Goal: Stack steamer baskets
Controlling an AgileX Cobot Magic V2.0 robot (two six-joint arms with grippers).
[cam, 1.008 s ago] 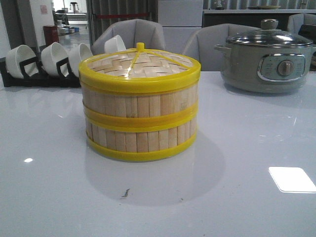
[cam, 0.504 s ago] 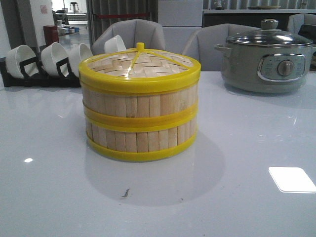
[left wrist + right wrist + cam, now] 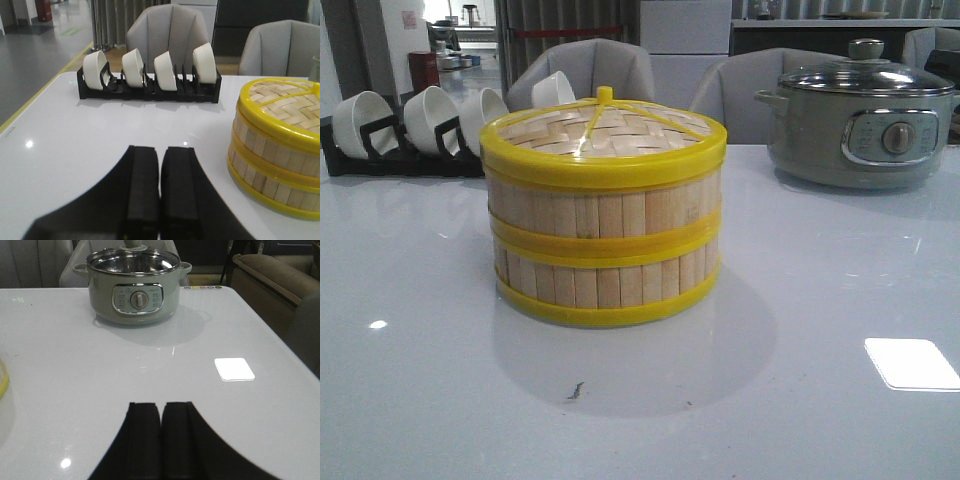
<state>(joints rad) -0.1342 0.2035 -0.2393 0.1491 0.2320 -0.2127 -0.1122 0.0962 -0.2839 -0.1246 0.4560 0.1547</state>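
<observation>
Worktop (image 3: pixel 840 300) carries the stacked steamer baskets (image 3: pixel 605 240) at centre, lid (image 3: pixel 605 130) on top, grey pot (image 3: pixel 860 125) at two o'clock. Left gripper (image 3: pixel 160 165) and right gripper (image 3: pixel 161 420) hover low, level, jaws together, empty.

no readable text anywhere, markings on the grey pot's control panel (image 3: pixel 138 299) too small to make out

Two steamer baskets (image 3: pixel 603 250), one lid (image 3: pixel 603 130), one pot (image 3: pixel 860 125), four bowls (image 3: pixel 150 70)
</observation>
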